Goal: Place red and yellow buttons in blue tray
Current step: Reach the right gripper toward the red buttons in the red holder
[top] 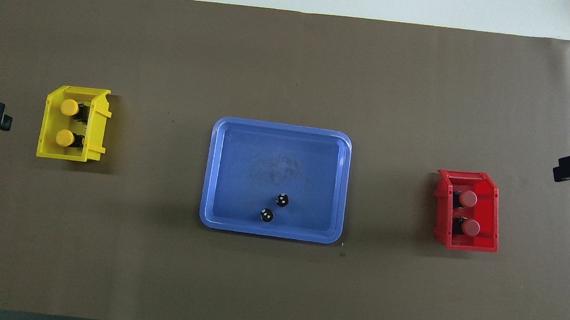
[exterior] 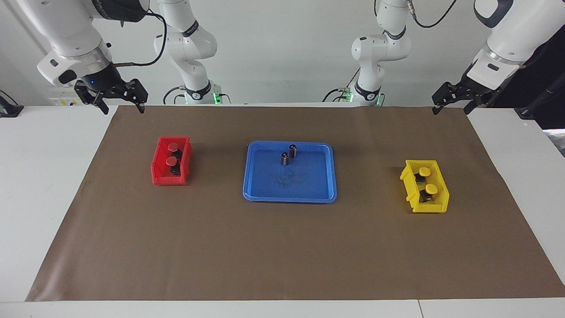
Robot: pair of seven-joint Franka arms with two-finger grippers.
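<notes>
Facing view: blue tray sits mid-mat on the brown mat. Two dark cylinders stand upright in the tray's part nearer the robots. Two red buttons are in the red bin, toward the right arm's end of the table. Two yellow buttons are in the yellow bin, toward the left arm's end. No button is in the tray. Right gripper hangs by the middle of the mat's short side, fingers apart, holding nothing. Left gripper hangs by the middle of the mat's other short side, fingers apart, holding nothing.

Overhead view: tray is central, cylinders near its robot-side rim. Yellow buttons in yellow bin; red buttons in red bin. Each bin is well apart from the tray. Only dark gripper parts show at the side edges; finger state cannot be told here.
</notes>
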